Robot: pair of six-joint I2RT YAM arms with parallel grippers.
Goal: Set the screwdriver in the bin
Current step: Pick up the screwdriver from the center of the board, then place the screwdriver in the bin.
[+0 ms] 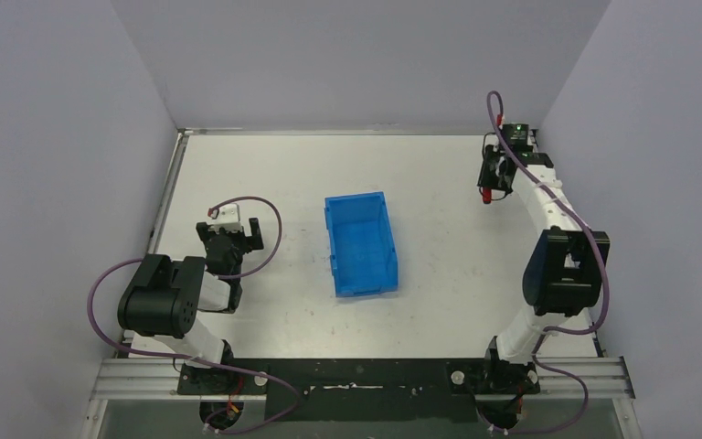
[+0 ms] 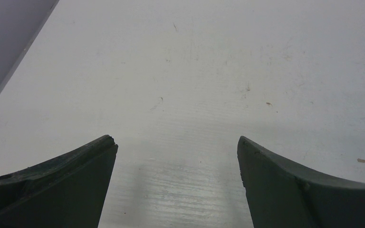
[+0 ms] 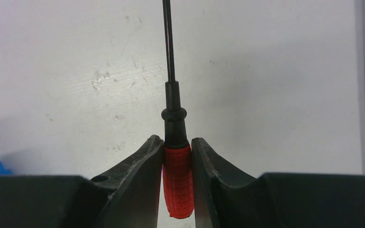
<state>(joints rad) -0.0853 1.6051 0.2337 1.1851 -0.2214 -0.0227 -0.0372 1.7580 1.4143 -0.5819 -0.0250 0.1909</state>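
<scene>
Where the red handle of the screwdriver (image 3: 177, 183) sits between the two fingers of the right gripper (image 3: 177, 142), both fingers press against its sides. The gripper is closed down onto the handle and has hold of it. The thin black shaft runs straight out past the fingertips, away from the wrist camera, above the white table (image 3: 275, 85). Whether the tool touches the surface or is lifted clear of it cannot be told.

In the top view the screwdriver (image 1: 486, 194) shows only as a small red spot at the right gripper (image 1: 492, 187), toward the far right of the table and near the right-hand wall. The right arm (image 1: 562, 265) reaches out along that side.

The bin (image 1: 363, 245), blue and open-topped, stands at the middle of the table. It is well apart from the screwdriver and to its left.

The left gripper (image 2: 177, 140) has its fingers spread wide over the table surface and holds nothing. It sits to the left of the bin, apart from it.
</scene>
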